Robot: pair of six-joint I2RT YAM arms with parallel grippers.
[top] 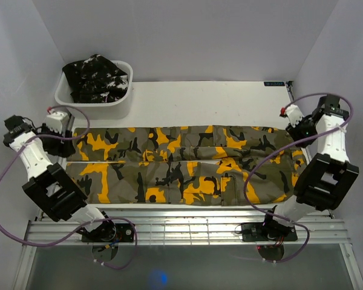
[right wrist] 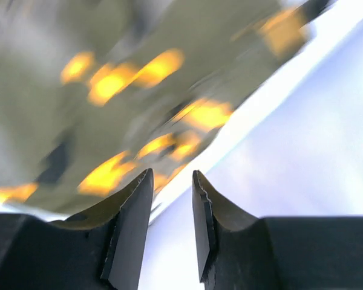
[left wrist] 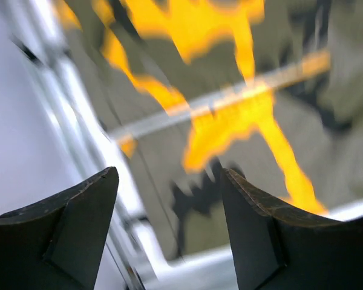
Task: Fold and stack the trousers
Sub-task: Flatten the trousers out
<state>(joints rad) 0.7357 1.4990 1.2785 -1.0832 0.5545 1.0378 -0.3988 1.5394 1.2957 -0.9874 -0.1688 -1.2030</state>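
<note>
Trousers (top: 181, 163) in olive-grey with orange-yellow and black patches lie flat across the white table (top: 206, 99) when I look from above. Their long axis goes from left to right, the two legs side by side; which end is the waist I cannot say for sure. The left gripper (top: 55, 122) hangs at their far left corner and the right gripper (top: 292, 116) at their far right corner, so each arm is nearest to its own end. The black trousers (top: 97, 78) sit crumpled in the white tub (top: 124, 103) at the far left, not yet folded. From the left wrist, all blurred, the left gripper (left wrist: 169, 181) stands wide open and empty, the trousers (left wrist: 230, 121) below and ahead of it. From the right wrist, the right gripper (right wrist: 172, 181) shows only a narrow gap with nothing in it; the trousers (right wrist: 109, 78) lie ahead to the left, the side wall to the right, past a thin strip of table edge. I think the next fold needs both far corners taken together.
</note>
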